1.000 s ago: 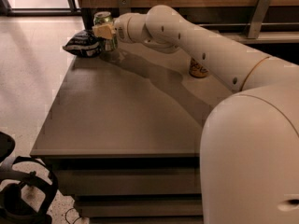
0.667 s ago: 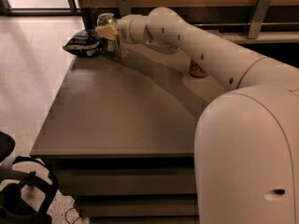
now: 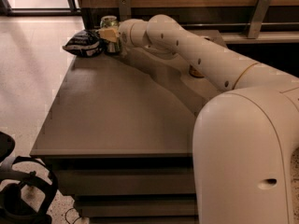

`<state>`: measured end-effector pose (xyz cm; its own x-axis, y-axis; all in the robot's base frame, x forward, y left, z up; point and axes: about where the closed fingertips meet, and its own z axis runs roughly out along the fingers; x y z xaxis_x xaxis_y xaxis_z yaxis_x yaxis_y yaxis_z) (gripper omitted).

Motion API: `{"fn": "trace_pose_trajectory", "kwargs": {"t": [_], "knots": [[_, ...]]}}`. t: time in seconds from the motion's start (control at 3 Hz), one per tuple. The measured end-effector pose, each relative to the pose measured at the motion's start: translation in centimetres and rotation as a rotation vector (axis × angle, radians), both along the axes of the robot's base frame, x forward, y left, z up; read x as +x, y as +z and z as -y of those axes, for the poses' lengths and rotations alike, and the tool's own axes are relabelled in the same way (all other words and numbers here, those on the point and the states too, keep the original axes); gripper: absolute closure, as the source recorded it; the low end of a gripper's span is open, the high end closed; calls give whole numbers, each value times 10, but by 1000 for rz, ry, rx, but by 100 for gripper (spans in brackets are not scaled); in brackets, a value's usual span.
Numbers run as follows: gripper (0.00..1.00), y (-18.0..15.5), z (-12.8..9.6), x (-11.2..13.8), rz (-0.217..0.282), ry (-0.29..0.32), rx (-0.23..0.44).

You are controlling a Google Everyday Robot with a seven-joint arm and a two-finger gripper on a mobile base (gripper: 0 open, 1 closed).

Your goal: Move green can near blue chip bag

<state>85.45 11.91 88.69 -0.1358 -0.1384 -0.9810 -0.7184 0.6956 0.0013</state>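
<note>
The green can [image 3: 109,22] stands at the table's far left corner, its silver top showing above my gripper. My gripper [image 3: 109,35] reaches in from the right and is shut on the can, with a pale finger [image 3: 107,34] across its front. The can's base is at the table top. The blue chip bag [image 3: 84,44], dark, wrinkled and printed in white, lies just left of the can at the corner, right up against it.
My arm spans the table [image 3: 112,120] from the lower right to the far left. An orange-gold can [image 3: 195,72] peeks out behind the forearm. A wall with metal brackets [image 3: 124,6] runs along the back. The table drops off at the left, with a black object [image 3: 18,190] below.
The gripper and can have shifted slightly right, beside the bag. The arm's near body has swung a little. The bag has not moved.
</note>
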Motion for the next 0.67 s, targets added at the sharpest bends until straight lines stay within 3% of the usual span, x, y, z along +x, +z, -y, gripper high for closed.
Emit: {"fn": "trace_pose_trajectory", "kwargs": {"t": [0.67], "knots": [[59,-1,-6,-1,-3,8,0]]}}
